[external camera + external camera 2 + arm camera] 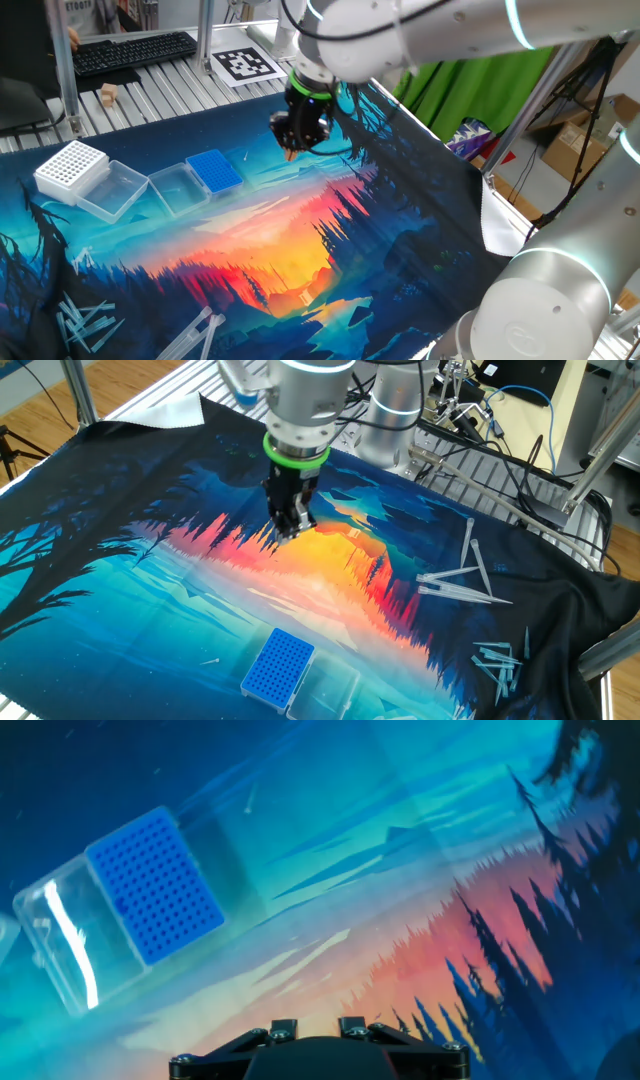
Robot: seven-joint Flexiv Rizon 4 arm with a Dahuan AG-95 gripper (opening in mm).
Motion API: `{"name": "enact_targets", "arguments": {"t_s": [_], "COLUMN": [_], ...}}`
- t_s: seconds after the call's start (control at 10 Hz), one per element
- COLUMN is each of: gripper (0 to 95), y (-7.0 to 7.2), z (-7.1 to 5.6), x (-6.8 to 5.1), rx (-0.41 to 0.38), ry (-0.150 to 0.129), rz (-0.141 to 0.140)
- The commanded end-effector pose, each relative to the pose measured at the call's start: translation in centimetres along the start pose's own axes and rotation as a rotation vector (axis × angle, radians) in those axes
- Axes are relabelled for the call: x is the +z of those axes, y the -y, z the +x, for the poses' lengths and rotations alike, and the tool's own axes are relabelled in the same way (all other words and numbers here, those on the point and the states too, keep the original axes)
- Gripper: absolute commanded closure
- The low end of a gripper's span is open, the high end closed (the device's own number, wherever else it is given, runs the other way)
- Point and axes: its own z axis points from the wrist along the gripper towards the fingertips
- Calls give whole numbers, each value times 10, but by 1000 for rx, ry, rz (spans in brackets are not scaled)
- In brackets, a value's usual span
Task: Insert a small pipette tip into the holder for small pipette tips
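My claw (291,525) hangs clenched above the bench, pointing straight down over the orange part of the printed mat (120,600); I can't make out anything between its fingers. The holder for small pipette tips (277,666) sits well apart from it, lid open beside it. A small pipette tip (252,798) lies on the mat just beyond the holder.

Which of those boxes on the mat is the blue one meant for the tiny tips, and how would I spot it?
Look at the mat printed with a sunset forest. At its pale blue end stands a row of clear plastic lids; the blue rack sits at the row's end nearer the robot arm. Unlike the white rack, it is bright blue and smaller.
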Motion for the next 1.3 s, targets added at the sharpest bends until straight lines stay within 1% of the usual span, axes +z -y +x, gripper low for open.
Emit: {"name": "enact_targets", "arguments": {"t_s": [0.1,0.4,0.6,0.7,0.8,0.9,1.0,1.3], "gripper": [950,950,950,950,950,950,950,950], "y": [-7,-17,-24,-28,-30,-34,-36,-43], "z": [-11,-29,-44,-54,-57,-65,-70,-84], "x": [4,9,15,19,20,26,30,32], "rx": [6,-10,-7,-2,-5,-34,-33,-22], "ry": [5,7,7,7,7,7,9,5], "rz": [0,3,3,3,3,2,4,-1]}}
